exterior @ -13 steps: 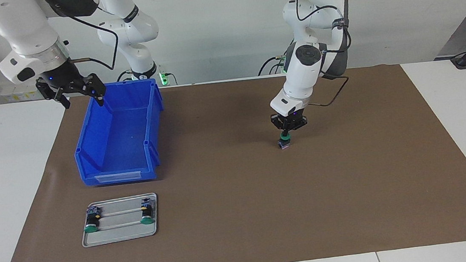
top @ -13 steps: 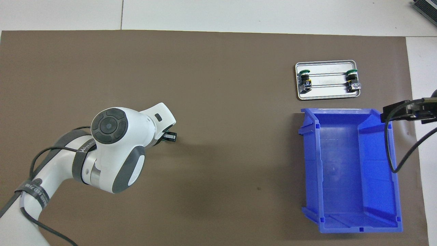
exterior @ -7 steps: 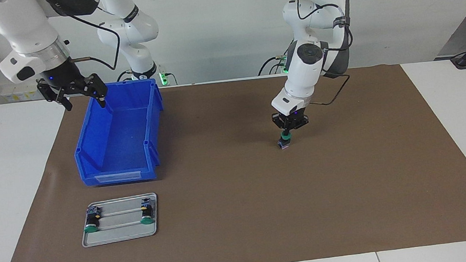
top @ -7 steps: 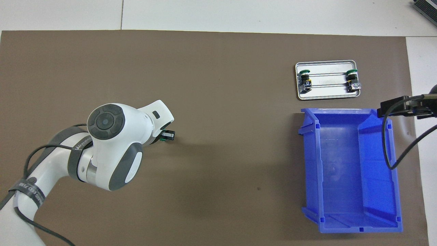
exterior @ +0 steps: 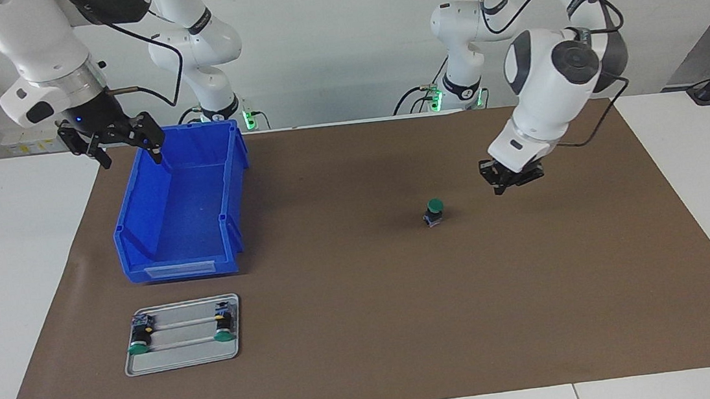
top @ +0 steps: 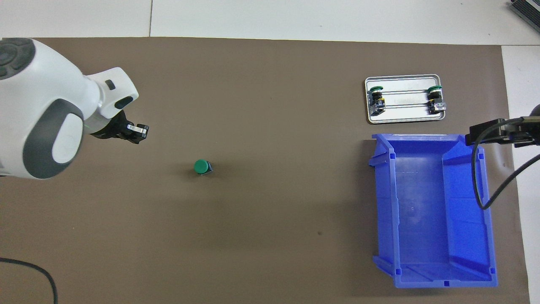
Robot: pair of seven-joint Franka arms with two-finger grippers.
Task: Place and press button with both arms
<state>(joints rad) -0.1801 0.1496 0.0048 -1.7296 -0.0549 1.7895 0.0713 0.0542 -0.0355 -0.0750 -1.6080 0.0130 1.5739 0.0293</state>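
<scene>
One button (exterior: 435,210) stands upright on the brown mat (exterior: 367,328) near its middle, green cap up; from above its cap (top: 201,166) shows as a round disc. My left gripper (exterior: 501,188) hangs shut and empty over the mat, apart from the button, toward the left arm's end of the table; in the overhead view the left gripper (top: 138,133) is clear of the cap. My right gripper (exterior: 127,154) is open and holds nothing, hovering over the rim of the blue bin (exterior: 134,208) at the edge nearest the tray.
A small metal tray (exterior: 185,364) lies on the mat beside the bin, farther from the robots, with two more green-capped buttons (exterior: 139,341) (exterior: 224,327) lying on their sides in it. The blue bin (top: 426,207) has nothing inside.
My left gripper has lifted off the button's cap and swung away toward the left arm's end of the table. The button stays standing where it was. The right arm has barely moved.
</scene>
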